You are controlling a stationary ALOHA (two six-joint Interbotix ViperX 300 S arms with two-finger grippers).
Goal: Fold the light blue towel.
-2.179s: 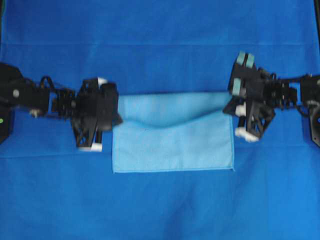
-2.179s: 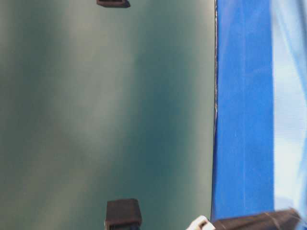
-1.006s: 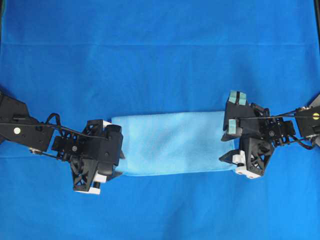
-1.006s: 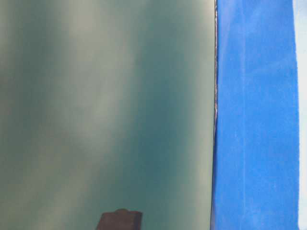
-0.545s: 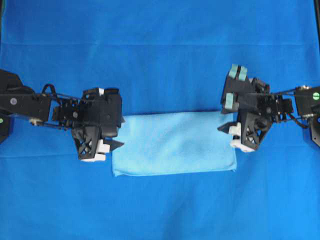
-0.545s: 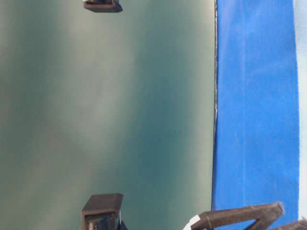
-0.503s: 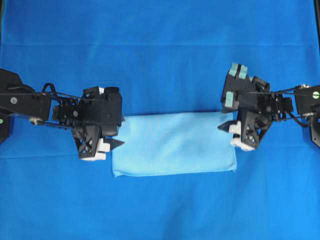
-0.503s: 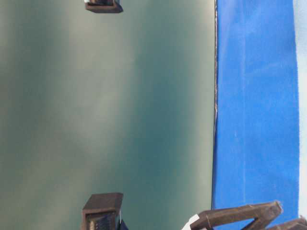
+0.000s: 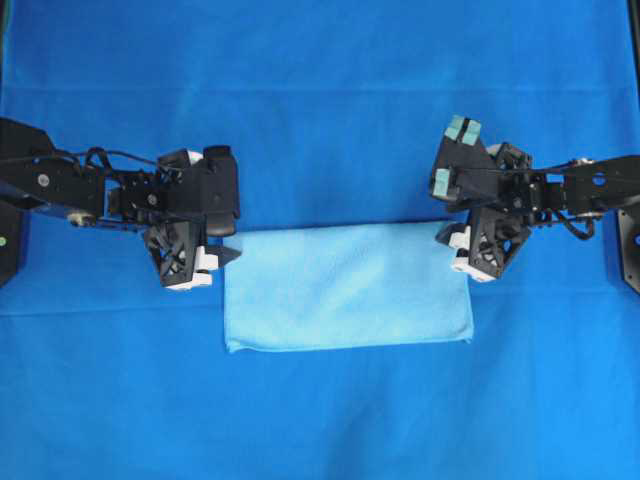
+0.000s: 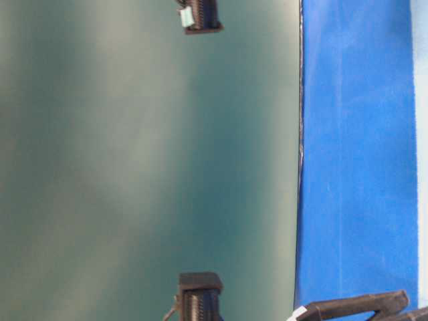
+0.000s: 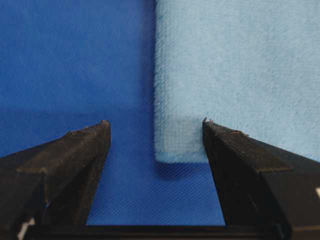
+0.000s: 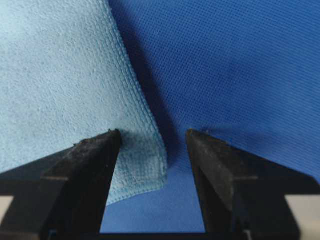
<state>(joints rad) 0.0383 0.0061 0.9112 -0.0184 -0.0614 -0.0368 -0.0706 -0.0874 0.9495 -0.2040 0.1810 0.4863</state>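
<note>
In the overhead view I find the light blue towel point(image 9: 348, 286) lying flat as a folded rectangle just below centre of frame on the royal-blue sheet point(image 9: 320, 100). My left gripper point(image 9: 215, 255) sits at the towel's upper left corner and my right gripper point(image 9: 452, 238) at its upper right corner. Both wrist views show the jaws standing wide apart, each straddling a towel corner point(image 11: 175, 150) point(image 12: 145, 170) with nothing clamped between them.
</note>
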